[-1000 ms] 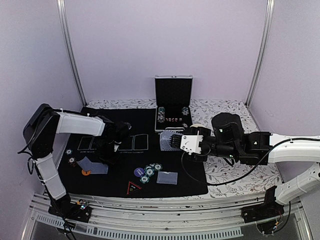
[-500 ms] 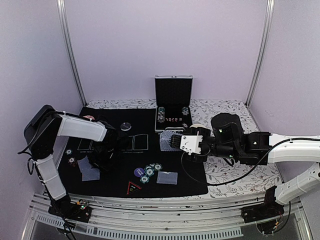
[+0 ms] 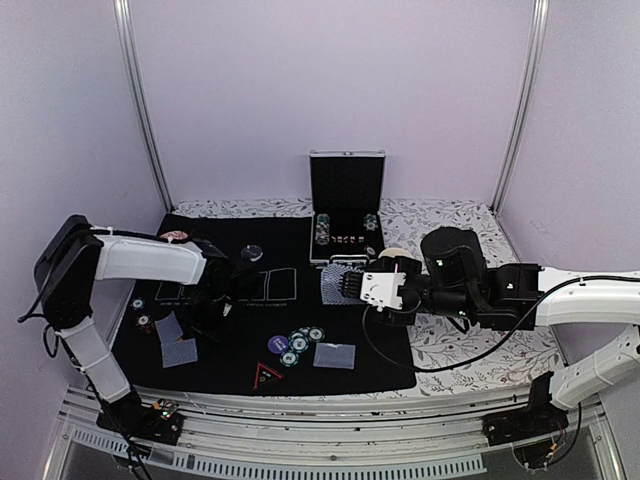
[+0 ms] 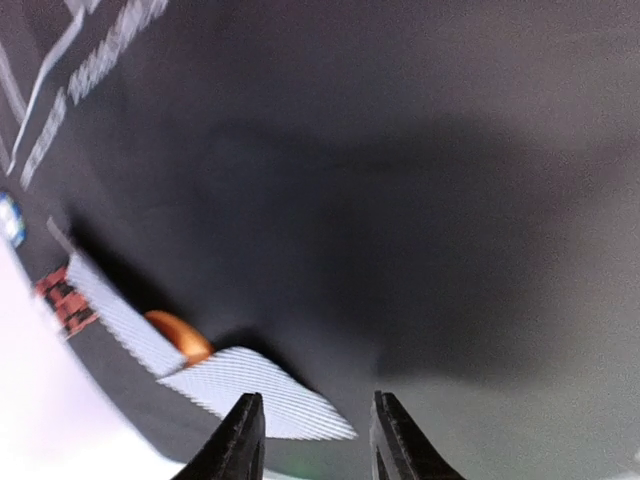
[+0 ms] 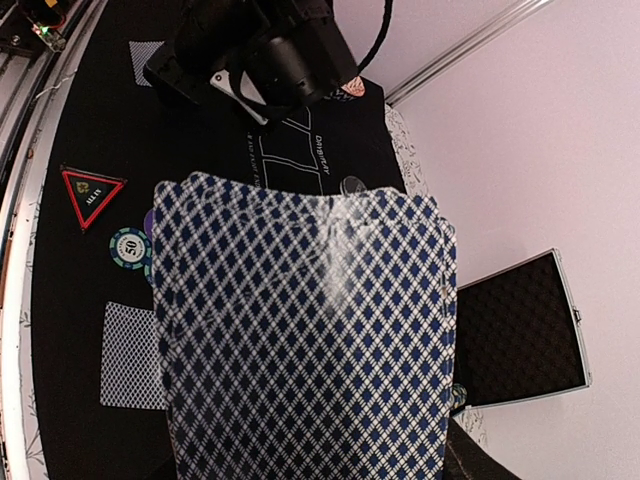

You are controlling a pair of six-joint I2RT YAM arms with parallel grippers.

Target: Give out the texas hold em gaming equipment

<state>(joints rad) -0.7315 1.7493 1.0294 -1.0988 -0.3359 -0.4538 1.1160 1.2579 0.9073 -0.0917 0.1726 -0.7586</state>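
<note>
Top external: the black poker mat [image 3: 230,372] is lying over the left part of the bench [image 3: 470,360], and the dealing is looking only partly done.
left claw [image 3: 207,318]: it is hanging low over the mat's left side, its fingers [image 4: 240,445] standing slightly apart and pinching nothing (bare mat is showing through the gap in the left wrist view).
near card [image 3: 180,352]: it is lying face down just beside that claw, on its outer side; the left wrist view is showing it [image 4: 255,395] almost touching one fingertip.
far card [image 3: 169,327]: it is lying just beyond the near card, with an orange button [image 4: 182,338] peeking out between the two.
right claw [image 3: 345,284]: it is pressing shut on the deck of cards [image 3: 333,285], holding it in the air over the mat's right half, near the open chip case [image 3: 347,195].
right wrist: the fanned backs [image 5: 300,330] are filling the lower middle of the view and hiding most of the fingers.
key relation: the deck of cards is sitting to the right of the left claw, well apart across the mat; being the free one, the left claw is probably the one going to fetch the next card.
second place: a single card [image 3: 334,356] is lying beside the chips [image 3: 300,342] and a purple button [image 3: 278,344], nearer the right arm.
</note>
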